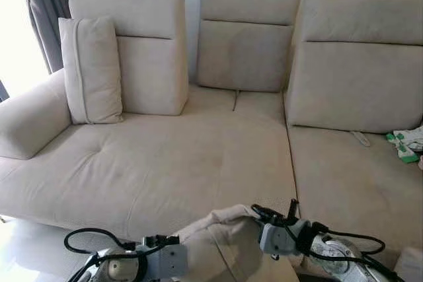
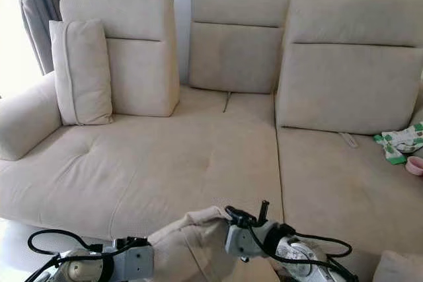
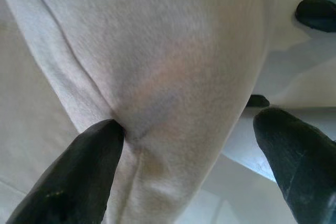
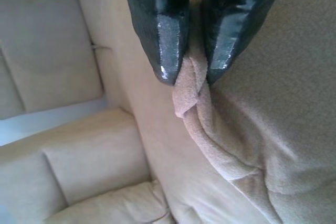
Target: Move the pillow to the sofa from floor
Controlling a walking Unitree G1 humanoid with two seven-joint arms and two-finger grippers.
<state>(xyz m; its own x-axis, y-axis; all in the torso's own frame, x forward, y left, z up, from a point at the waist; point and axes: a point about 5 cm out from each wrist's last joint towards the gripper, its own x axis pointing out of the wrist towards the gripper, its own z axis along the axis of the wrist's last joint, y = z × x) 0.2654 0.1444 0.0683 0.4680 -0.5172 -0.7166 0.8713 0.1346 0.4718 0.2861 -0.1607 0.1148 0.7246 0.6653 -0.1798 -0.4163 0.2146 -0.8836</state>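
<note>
Beige pillow [image 1: 221, 239] held before sofa [image 1: 198, 163] — right end effector [image 4: 191, 74] pinching its seam, left end effector [image 3: 184, 156] spread wide against it

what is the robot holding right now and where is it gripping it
The pillow. The right gripper pinches its edge seam; the left gripper straddles its body, fingers open.

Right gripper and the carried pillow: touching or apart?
Touching. The right wrist view shows the right gripper pinching the pillow's seam between both fingers.

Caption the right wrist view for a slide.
Right end effector pinching the pillow's seam, with the sofa beyond.
</note>
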